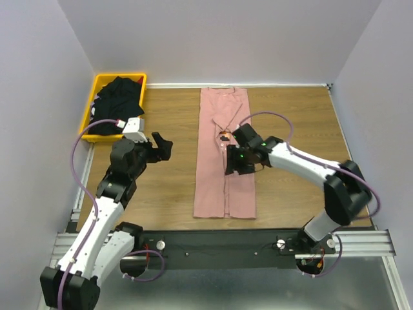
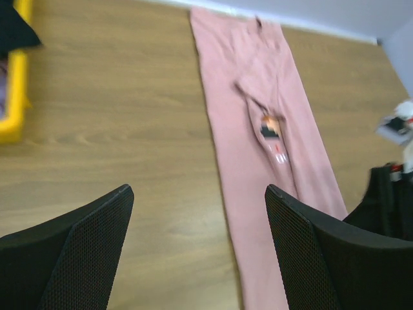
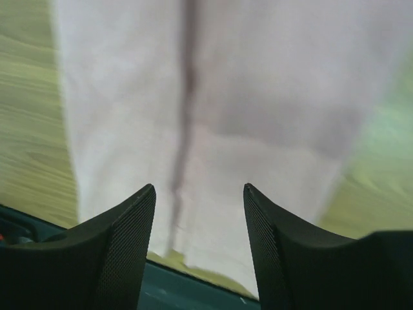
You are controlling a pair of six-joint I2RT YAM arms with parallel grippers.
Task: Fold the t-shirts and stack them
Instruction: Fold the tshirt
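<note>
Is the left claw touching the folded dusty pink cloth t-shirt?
Apart. The top external view shows a strip of bare wood tabletop between the open left claw and the dusty pink cloth t-shirt.

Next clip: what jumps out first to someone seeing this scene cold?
The pink t-shirt, folded into a long narrow strip, runs down the middle of the table, with the right gripper hovering open over its centre. At the far left corner a yellow bin holds black t-shirts, and the left gripper hangs open over bare wood beside the strip.
</note>
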